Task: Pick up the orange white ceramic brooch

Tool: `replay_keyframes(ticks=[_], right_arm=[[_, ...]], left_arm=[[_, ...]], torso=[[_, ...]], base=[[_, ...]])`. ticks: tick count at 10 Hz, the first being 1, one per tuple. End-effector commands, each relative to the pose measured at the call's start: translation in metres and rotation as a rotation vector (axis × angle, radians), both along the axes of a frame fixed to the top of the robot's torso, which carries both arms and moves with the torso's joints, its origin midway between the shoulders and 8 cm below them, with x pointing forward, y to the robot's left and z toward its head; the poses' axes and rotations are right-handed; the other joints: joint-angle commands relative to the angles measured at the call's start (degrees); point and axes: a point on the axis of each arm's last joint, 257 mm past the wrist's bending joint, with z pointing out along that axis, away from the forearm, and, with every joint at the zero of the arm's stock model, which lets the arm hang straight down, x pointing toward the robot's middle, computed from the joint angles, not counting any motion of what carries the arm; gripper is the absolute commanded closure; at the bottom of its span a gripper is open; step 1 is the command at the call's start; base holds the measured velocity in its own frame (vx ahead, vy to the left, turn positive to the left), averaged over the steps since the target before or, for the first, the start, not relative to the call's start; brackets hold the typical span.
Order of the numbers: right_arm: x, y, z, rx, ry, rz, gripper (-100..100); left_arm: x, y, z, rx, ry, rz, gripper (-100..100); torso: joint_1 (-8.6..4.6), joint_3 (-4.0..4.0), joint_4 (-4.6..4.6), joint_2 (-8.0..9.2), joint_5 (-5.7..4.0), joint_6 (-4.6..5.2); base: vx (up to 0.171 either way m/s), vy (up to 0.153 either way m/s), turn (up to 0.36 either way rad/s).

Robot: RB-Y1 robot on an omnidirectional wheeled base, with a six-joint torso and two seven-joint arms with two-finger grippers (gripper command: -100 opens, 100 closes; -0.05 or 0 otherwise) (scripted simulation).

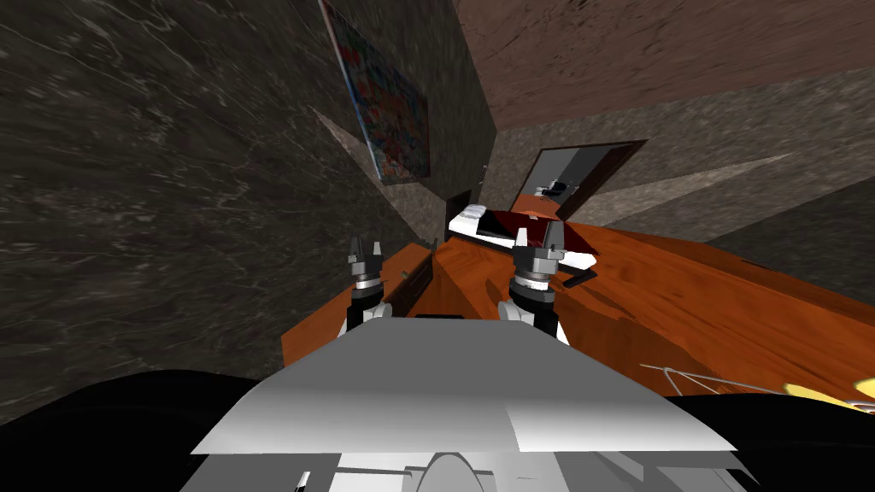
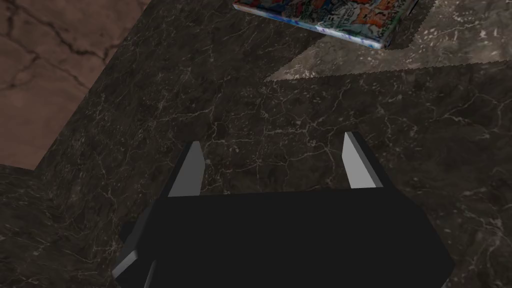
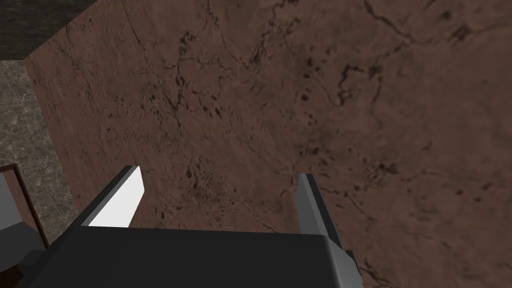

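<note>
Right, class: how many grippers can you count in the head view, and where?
2. The left gripper, open, stands by the dark marbled wall; the right gripper, open, stands over the orange-brown wooden surface. None seems hidden.

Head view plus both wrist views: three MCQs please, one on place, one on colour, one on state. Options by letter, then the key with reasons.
1. Where does the colourful poster hang?
A) on the floor
B) on the dark marbled wall
C) on a door

2. What colour is the broad wooden surface?
A) green
B) white
C) orange-brown

3. How do the fingers of the left gripper and right gripper stand?
A) both open, empty
B) left shut
C) right shut on a cup

Key:
1 B, the poster lies flat against the marbled wall in the head and left wrist views.
2 C, its grain renders orange-brown.
3 A, each wrist view shows a wide gap with nothing between the fingers.
</note>
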Motion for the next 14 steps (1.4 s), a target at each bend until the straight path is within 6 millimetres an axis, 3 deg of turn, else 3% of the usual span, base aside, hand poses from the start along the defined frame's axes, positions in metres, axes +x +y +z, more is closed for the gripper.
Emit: replay_keyframes(ticks=[1, 7, 8, 10, 11, 13, 14], right_arm=[[0.000, 0.000, 0.000, 0.000, 0.000, 0.000, 0], [0.000, 0.000, 0.000, 0.000, 0.000, 0.000, 0], [0.000, 0.000, 0.000, 0.000, 0.000, 0.000, 0], [0.000, 0.000, 0.000, 0.000, 0.000, 0.000, 0], [0.000, 0.000, 0.000, 0.000, 0.000, 0.000, 0], [0.000, 0.000, 0.000, 0.000, 0.000, 0.000, 0], [0.000, 0.000, 0.000, 0.000, 0.000, 0.000, 0]], left_arm=[[0.005, -0.001, -0.007, 0.030, 0.026, -0.009, -100], [0.050, 0.010, -0.068, 0.163, 0.241, 0.012, -100], [0.051, 0.010, -0.069, 0.163, 0.245, 0.012, -100], [0.069, 0.021, -0.100, 0.200, 0.346, 0.041, -100], [0.069, 0.021, -0.100, 0.200, 0.346, 0.041, -100], [0.087, 0.035, -0.131, 0.235, 0.445, 0.074, -100], [0.088, 0.036, -0.135, 0.234, 0.459, 0.073, -100]], torso=[[0.00, 0.00, 0.00, 0.00, 0.00, 0.00], [0.09, -0.08, -0.03, -0.13, 0.02, 0.01], [0.07, -0.09, -0.04, -0.16, 0.02, 0.01], [0.05, -0.07, -0.03, -0.12, 0.02, 0.01], [0.06, -0.08, -0.03, -0.14, 0.02, 0.01], [0.06, -0.06, -0.03, -0.11, 0.01, 0.00], [0.06, -0.08, -0.03, -0.14, 0.02, 0.01]], base=[[0.006, 0.001, -0.020], [0.024, 0.010, -0.041], [0.024, 0.007, -0.017], [0.026, 0.011, -0.053], [0.024, 0.008, -0.026], [0.028, 0.014, -0.059], [0.030, 0.011, -0.026]])
